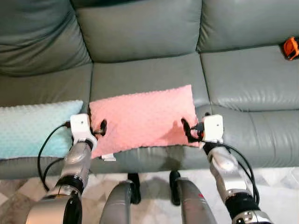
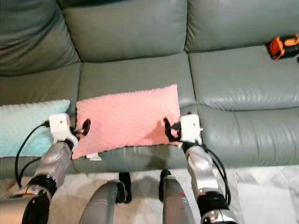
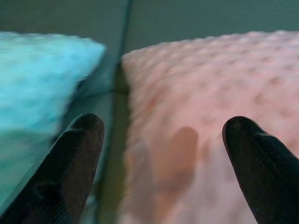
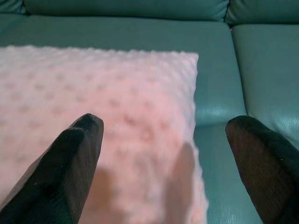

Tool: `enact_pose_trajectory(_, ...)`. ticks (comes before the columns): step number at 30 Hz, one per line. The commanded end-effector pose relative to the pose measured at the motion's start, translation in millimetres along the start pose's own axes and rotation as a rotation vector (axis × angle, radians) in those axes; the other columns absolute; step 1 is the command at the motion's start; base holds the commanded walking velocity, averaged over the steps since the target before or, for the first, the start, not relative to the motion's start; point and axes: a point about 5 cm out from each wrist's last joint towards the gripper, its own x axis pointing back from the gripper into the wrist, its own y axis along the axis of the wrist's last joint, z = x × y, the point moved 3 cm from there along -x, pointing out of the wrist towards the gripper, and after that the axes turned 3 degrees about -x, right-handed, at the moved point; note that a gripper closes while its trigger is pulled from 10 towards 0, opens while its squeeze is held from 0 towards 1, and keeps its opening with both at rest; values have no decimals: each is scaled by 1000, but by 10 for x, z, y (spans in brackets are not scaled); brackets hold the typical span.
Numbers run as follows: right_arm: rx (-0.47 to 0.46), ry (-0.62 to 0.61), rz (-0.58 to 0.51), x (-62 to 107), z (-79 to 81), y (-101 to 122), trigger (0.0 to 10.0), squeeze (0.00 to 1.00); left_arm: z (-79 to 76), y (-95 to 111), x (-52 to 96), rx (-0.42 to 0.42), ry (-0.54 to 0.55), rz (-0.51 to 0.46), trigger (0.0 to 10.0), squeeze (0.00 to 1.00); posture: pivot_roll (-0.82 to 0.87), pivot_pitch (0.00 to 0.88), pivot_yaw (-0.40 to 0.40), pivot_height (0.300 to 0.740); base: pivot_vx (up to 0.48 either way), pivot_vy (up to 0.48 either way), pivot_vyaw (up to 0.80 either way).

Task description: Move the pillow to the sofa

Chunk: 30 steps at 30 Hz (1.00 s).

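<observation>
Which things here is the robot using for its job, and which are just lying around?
For the job:
pink pillow, lying on the seat
sofa
left gripper, open at the pillow's left edge
right gripper, open at its right edge

Just lying about:
blue pillow, beside the pink one
orange thing on the right seat

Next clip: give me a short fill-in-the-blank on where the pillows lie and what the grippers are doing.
1. The pink pillow lies on the sofa's ____ seat cushion.
2. The pillow beside it on the robot's left is light ____.
3. The left gripper and right gripper, one at each short end of the pink pillow, both have their fingers ____.
4. The small object on the right seat cushion is ____ and black.

Missing words: middle; blue; open; orange
</observation>
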Motion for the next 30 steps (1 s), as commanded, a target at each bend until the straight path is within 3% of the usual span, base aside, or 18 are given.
enact_pose_trajectory(1, -6, -1, 96, 142, 38, -307, 10000, 1000, 156, -244, 120, -34, 27, 70, 10000, 1000, -36, 137, 102, 740, 0, 0, 0)
enact_pose_trajectory(4, 21, 11, 173, 229, 48, -504, 10000, 1000, 225, -365, 178, -63, 47, 118, 10000, 1000, -34, 64, 91, 740, 0, 0, 0)
enact_pose_trajectory(6, 32, 18, 194, 261, 56, -559, 10000, 1000, 249, -415, 205, -76, 52, 136, 10000, 1000, -34, 64, 91, 740, 0, 0, 0)
enact_pose_trajectory(8, 72, 27, 249, 326, 57, -681, 10000, 1000, 304, -646, 308, -73, 77, 244, 10000, 1000, -30, 25, 80, 740, 0, 0, 0)
enact_pose_trajectory(11, 118, 37, 289, 341, 38, -747, 10000, 1000, 332, -850, 433, -156, 63, 320, 10000, 1000, -32, 0, 60, 740, 0, 0, 0)
enact_pose_trajectory(14, 172, 26, 344, 352, -37, -816, 10000, 1000, 446, -1091, 609, -115, 133, 421, 10000, 1000, -33, 0, 41, 740, 0, 0, 0)
enact_pose_trajectory(16, 172, -6, 440, 450, -129, -969, 10000, 1000, 504, -1240, 737, -132, 162, 479, 10000, 1000, -29, 0, 22, 740, 0, 0, 0)
enact_pose_trajectory(21, 166, -30, 536, 571, -190, -1124, 10000, 1000, 541, -1391, 866, -127, 188, 549, 10000, 1000, -16, 0, 5, 740, 0, 0, 0)
enact_pose_trajectory(27, 147, -24, 724, 847, -147, -1426, 10000, 1000, 486, -1642, 1079, -129, 151, 667, 10000, 1000, -23, 0, 18, 740, 0, 0, 0)
enact_pose_trajectory(28, 150, -26, 739, 871, -151, -1447, 10000, 361, 472, -1647, 1079, -129, 149, 670, 10000, 455, -24, 0, 19, 740, 0, 0, 0)
enact_pose_trajectory(29, 148, -31, 757, 900, -160, -1472, 10000, 0, 451, -1647, 1070, -127, 148, 671, 10000, 0, -21, 0, 19, 740, 0, 0, 0)
enact_pose_trajectory(30, 148, -31, 757, 900, -160, -1472, 10000, 0, 451, -1647, 1070, -127, 148, 671, 10000, 0, -21, 0, 19, 740, 0, 0, 0)
